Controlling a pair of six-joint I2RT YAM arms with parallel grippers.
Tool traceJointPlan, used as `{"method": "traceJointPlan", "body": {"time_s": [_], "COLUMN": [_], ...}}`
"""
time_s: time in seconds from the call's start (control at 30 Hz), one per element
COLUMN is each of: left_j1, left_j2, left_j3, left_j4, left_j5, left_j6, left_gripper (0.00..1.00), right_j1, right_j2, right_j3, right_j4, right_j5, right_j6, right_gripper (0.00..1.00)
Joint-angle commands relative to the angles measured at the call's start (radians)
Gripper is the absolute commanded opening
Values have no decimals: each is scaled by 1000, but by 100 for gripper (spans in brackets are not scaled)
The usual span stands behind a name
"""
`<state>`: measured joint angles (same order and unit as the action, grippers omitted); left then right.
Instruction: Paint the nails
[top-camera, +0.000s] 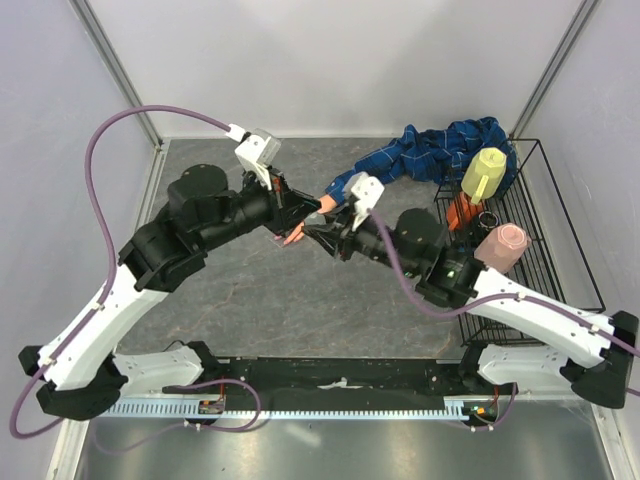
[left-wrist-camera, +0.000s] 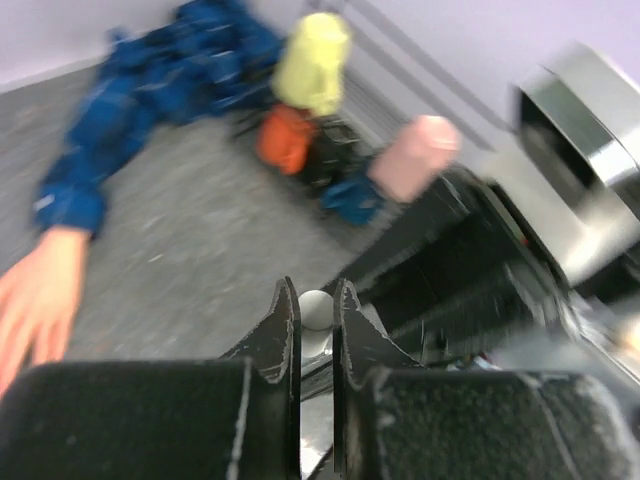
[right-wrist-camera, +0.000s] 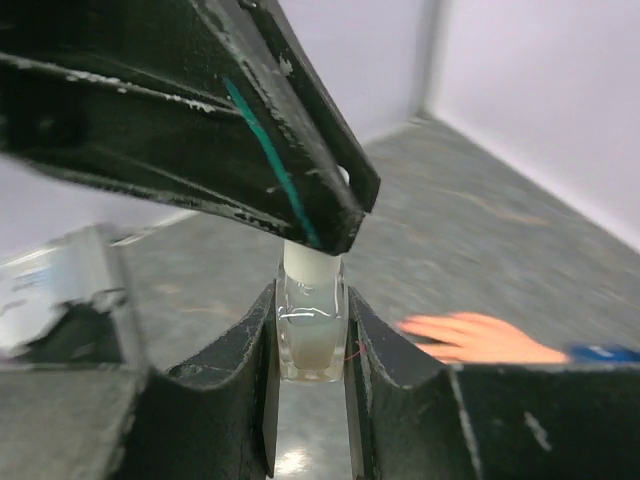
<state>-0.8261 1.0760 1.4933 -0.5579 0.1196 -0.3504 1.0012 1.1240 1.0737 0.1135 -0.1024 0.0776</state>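
Grey stone-patterned table (top-camera: 250, 290), two grippers joined on one small bottle above it

Blue plaid shirt sleeve (top-camera: 440, 150) trails from the black wire rack (top-camera: 560, 300), and the peach mannequin hand (right-wrist-camera: 480, 338) at its cuff lies on the table, largely hidden under the grippers from overhead; its nails (right-wrist-camera: 412, 325) are too blurred to make out. The right gripper (right-wrist-camera: 312, 320) clamps the clear glass bottle (right-wrist-camera: 312, 345) upright, while the left gripper (left-wrist-camera: 315, 300) is closed on the round white cap (left-wrist-camera: 314, 312), which covers the bottle's neck

Peach hand (right-wrist-camera: 480, 340) flat w/ blurry nails (right-wrist-camera: 410, 326)
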Motion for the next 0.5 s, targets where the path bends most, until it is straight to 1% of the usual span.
{"method": "traceJointPlan", "body": {"time_s": [0.0,0.03,0.13,0.23,0.27,0.3,0.33,0.37,0.4,0.47], "left_j1": [-111,-113,-111,-111,-110,-110,-107,-101,-96,-71], "left_j2": [120,139,151,119,107,84,72,59,47,6], "left_j3": [123,160,173,150,142,134,121,111,104,82], "left_j4": [-134,-166,-171,-143,-134,-123,-114,-93,-79,-59], "left_j5": [-415,-420,-414,-385,-364,-318,-296,-269,-209,-151], "left_j6": [-84,-100,-134,-145,-142,-142,-142,-142,-142,-140], "left_gripper": [2,2,2,2,4,12,24,47,58,71], "right_j1": [132,152,155,155,154,154,152,154,149,129], "right_j2": [62,65,66,42,33,23,4,-7,-16,-41], "right_j3": [61,58,57,34,25,13,3,-4,-15,-21], "right_j4": [-19,-9,-6,-5,-2,-2,-2,2,3,-5], "right_j5": [504,523,514,413,380,295,259,219,148,106], "right_j6": [-173,-179,-185,-191,-194,-199,-199,-197,-187,-164], "right_gripper": [0,0,0,0,0,0,0,0,0,0]}}
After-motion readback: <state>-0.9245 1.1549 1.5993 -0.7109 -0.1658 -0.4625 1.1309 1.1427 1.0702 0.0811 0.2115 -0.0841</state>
